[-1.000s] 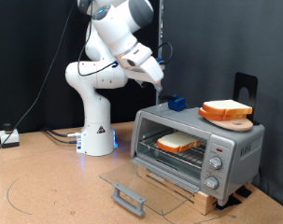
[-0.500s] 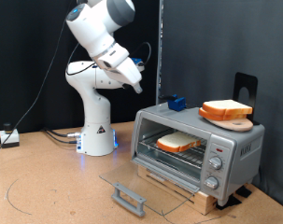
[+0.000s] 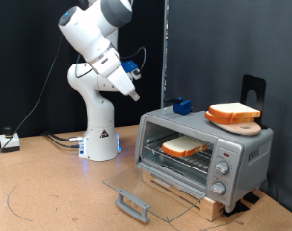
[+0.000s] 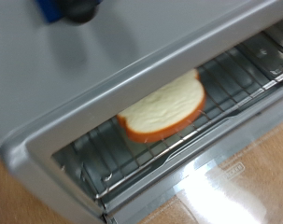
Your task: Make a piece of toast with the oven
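Oven [image 3: 205, 146]: brushed silver-grey metal shell, matt with a soft sheen in the wrist view; thin bright wire rack [image 4: 192, 121] inside. Drop-down door [image 3: 150, 192]: clear glossy glass, grey plastic-looking bar handle [image 3: 133, 203]. Knobs [image 3: 221, 171] at 3 o'clock on the front: satin silver. Piece of toast [image 4: 162, 108]: pale porous crumb, rough golden-brown crust, matt. Base under oven [image 3: 189, 193]: light unfinished wood. Round board [image 3: 239, 123] on top: smooth wood. Surface [image 3: 49, 192]: matt brown, wood-like. Arm [image 3: 92, 38]: glossy white plastic casing.

One oven [image 3: 203, 149], three bread slices: rack slice [image 3: 184, 146], two board slices [image 3: 234, 112].
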Robot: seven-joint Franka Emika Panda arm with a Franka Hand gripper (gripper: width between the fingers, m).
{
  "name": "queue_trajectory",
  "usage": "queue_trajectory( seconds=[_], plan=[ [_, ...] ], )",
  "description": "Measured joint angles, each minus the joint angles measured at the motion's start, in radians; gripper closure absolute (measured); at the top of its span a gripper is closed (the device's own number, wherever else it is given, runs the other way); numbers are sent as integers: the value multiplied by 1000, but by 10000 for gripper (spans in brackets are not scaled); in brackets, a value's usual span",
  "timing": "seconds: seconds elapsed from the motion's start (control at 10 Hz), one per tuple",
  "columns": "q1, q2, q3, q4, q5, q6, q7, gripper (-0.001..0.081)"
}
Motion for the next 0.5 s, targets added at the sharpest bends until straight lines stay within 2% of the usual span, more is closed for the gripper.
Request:
queue_trajectory(
  seconds=[0.3,0.4,0.5],
  plan=[
    [-73,75,-16,4,72,52,235,-3],
    [-70,74,-14,4,64,52,196,-3],
    [-75,83,-14,9,41,14,263,-3]
  ],
)
